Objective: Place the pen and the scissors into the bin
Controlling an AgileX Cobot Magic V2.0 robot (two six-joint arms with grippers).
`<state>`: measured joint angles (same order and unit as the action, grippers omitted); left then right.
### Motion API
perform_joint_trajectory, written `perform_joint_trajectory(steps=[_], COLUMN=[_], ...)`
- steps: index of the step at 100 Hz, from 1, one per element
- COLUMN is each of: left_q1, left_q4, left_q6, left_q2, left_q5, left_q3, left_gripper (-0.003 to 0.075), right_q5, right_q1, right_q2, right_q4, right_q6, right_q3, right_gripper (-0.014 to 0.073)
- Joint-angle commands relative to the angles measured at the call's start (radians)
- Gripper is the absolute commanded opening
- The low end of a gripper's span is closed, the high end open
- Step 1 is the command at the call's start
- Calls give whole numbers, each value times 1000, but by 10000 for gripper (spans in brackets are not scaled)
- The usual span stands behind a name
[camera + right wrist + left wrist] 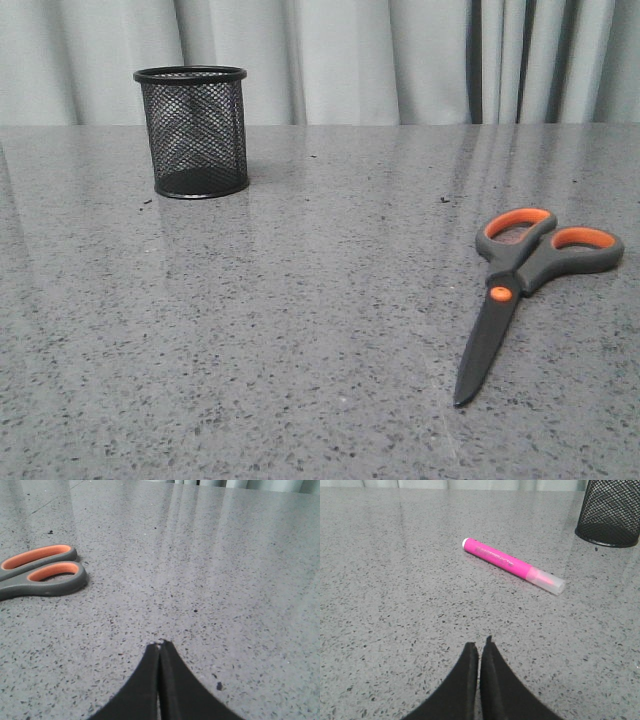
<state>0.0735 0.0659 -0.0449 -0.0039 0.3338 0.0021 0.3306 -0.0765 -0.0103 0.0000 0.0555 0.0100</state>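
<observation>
From the front, the bin (191, 132) stood upright on the grey speckled desk (300, 300), far back on the left, with pale curtains (400, 60) hanging behind it. The scissors (525, 282) lay flat and closed on the right, well apart from the bin, handles toward the back and blades pointing to the near edge. Neither arm showed in this view.

In the left wrist view, the left gripper (479, 647) hung over bare desk with its black fingers (465, 675) pressed together, holding nothing. The pen (512, 565) lay flat on the desk ahead of it, untouched, its pale end pointing toward the bin (611, 512), which stood near but apart from it.

In the right wrist view, the right gripper (159, 645) also had its fingers (175, 680) together and empty. The scissors' orange-lined handles (42, 570) lay off to one side, clear of the fingers.
</observation>
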Motion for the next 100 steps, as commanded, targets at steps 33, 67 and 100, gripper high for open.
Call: perform_joint_trajectory(steps=[33, 67, 100], left_q1=[-3, -3, -3], left_q4=[-4, -4, -374], left_q6=[-5, -5, -23], left_q2=[-33, -33, -33], left_q5=[-48, -48, -279], left_q3=[43, 43, 43], left_gripper=[-19, -19, -19], right_q5=[-41, -86, -570], right_q1=[3, 3, 3], right_q2=[-20, -20, -20], right_q4=[0, 0, 185], right_q6=[6, 6, -111], right_q3=[16, 16, 14], right_gripper=[-69, -69, -69])
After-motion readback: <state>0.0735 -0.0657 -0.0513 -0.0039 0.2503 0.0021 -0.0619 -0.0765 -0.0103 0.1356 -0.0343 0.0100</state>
